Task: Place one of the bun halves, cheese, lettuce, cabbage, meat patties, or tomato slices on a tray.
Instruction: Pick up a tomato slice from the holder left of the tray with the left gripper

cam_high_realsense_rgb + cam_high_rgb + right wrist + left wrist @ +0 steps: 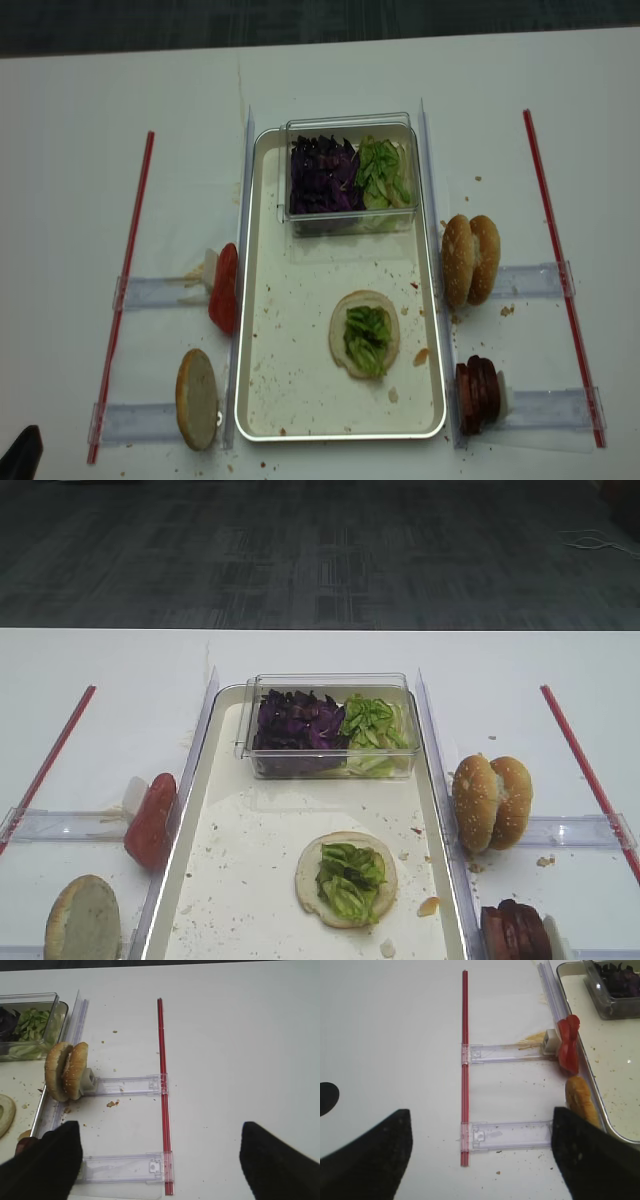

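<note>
The desk is a wide white surface carrying the whole station. At its centre lies the tray, long axis running away from the robot, crumb-speckled. A clear plastic box sits at the tray's far end, holding the cabbage on the left and lettuce on the right. Nearer the robot, one bun half lies cut face up on the tray floor with a heap of lettuce on it.

Off the tray, left side: the tomato slices stand on edge just beside the tray's outer wall, and another of the bun halves stands nearer the robot. Right side: a pair of seeded bun halves on edge, and the meat patties stacked on edge closer to the robot.

The left gripper hangs above the desk, fingers spread wide, holding nothing. From it the tomato slices lie ahead and to the right, well apart, thin edge presented along the tray wall. The right gripper likewise stands apart and empty; the patties sit at its left finger, the seeded buns ahead-left.

Judgement: no pick is under way. The left arm is nearer the tomato, the right arm nearer the patties.
</note>
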### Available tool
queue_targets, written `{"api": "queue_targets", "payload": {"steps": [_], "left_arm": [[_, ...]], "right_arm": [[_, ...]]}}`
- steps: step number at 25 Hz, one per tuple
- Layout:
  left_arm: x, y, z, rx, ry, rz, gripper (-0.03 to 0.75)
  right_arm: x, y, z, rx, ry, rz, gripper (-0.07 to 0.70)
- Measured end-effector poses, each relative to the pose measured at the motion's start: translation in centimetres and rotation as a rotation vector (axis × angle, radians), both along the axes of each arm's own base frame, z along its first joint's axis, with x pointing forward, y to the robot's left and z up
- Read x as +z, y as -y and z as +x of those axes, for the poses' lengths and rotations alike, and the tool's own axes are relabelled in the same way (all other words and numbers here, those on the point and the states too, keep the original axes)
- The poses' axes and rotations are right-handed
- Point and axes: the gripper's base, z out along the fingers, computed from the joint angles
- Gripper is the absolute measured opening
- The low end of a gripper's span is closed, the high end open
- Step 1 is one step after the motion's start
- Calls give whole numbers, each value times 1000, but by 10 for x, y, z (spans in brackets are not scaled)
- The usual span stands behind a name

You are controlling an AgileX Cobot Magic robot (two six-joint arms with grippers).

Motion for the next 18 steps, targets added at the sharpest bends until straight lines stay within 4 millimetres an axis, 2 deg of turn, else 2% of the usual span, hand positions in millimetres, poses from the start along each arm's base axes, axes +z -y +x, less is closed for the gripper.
{"api": "queue_targets", "payload": {"steps": [18], "left_arm": [[0, 0, 0, 0, 0, 0, 561]], "right_arm": [[0, 0, 0, 0, 0, 0, 664]]}}
